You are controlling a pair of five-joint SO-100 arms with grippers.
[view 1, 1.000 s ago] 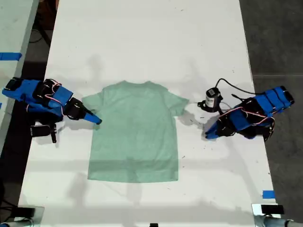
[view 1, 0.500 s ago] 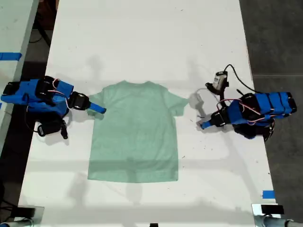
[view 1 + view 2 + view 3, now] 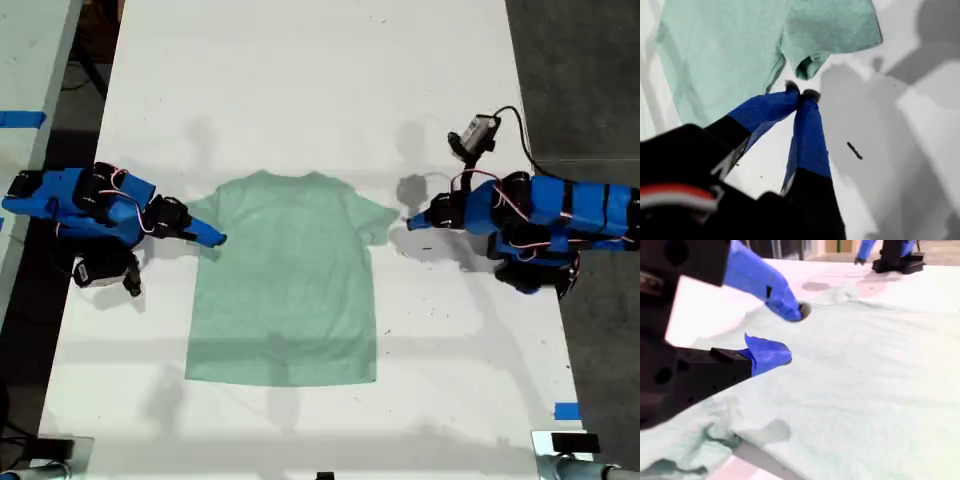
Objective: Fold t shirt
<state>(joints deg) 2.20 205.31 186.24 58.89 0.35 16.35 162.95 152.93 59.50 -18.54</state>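
The plain pale mint-green short-sleeved cloth t shirt (image 3: 283,282) lies spread flat on the smooth white counter (image 3: 310,90), roughly in the middle of it in the exterior view, round neck toward the far edge and straight hem toward the near edge. The fabric is soft and matte, mostly smooth across the body, with a faint shadow band above the hem. Both short sleeves flare outward; in the first wrist view the sleeve end (image 3: 812,64) curls up into a small open tube with a rumpled edge.

My first gripper (image 3: 801,93), at the exterior view's right (image 3: 411,222), has glossy blue tapered fingers (image 3: 807,135) with dark tips pressed together, holding nothing, just beside that sleeve and apart from it. Its arm is blue plastic blocks with red and white wires.

My second gripper (image 3: 792,334), at the exterior view's left (image 3: 213,238), sits over the other sleeve and shoulder; its blue fingers (image 3: 767,354) stand a little apart with no cloth between them, the lower one just above the fabric, which bunches into soft folds close to the camera (image 3: 700,437).

A thin black cable (image 3: 510,130) loops from the first arm's small camera
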